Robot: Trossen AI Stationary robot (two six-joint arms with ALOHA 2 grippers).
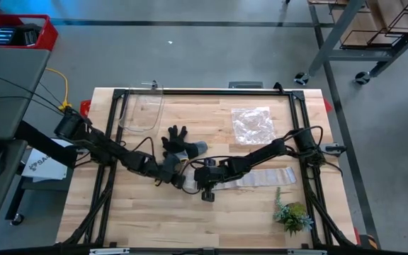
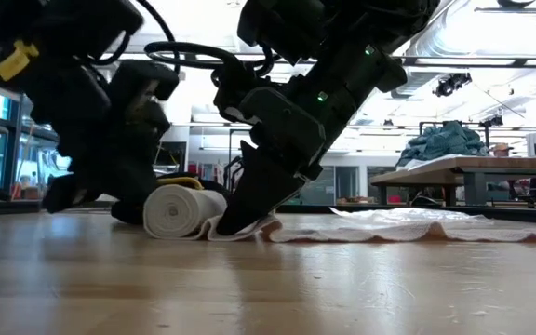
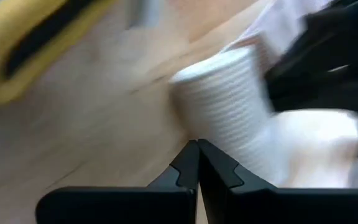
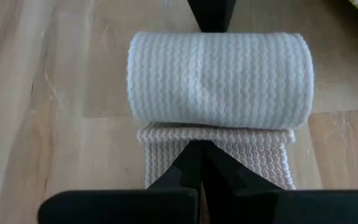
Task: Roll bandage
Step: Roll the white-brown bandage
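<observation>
Table (image 1: 154, 219): pale wood, workshop benches behind it.
Bandage (image 2: 177, 212): at mid-table, partly rolled; the flat tail ran toward the right arm's side.
Right gripper (image 4: 199, 163): fingers pressed together, tip on the tail just beside the roll, probably pinning it taut.
Left gripper (image 3: 198, 163): clenched on nothing, seemingly touching the roll's far side to push it along.
Glove (image 1: 178, 140): near, unused.

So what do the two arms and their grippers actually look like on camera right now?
Both arms are dark, jointed and slim, with black cables looping along their links. The left arm has a yellow cable and a yellow tag near its base. The right arm shows a small green light on its housing. The left gripper and right gripper each have two matte black, angular fingers tapering to pointed tips.
</observation>
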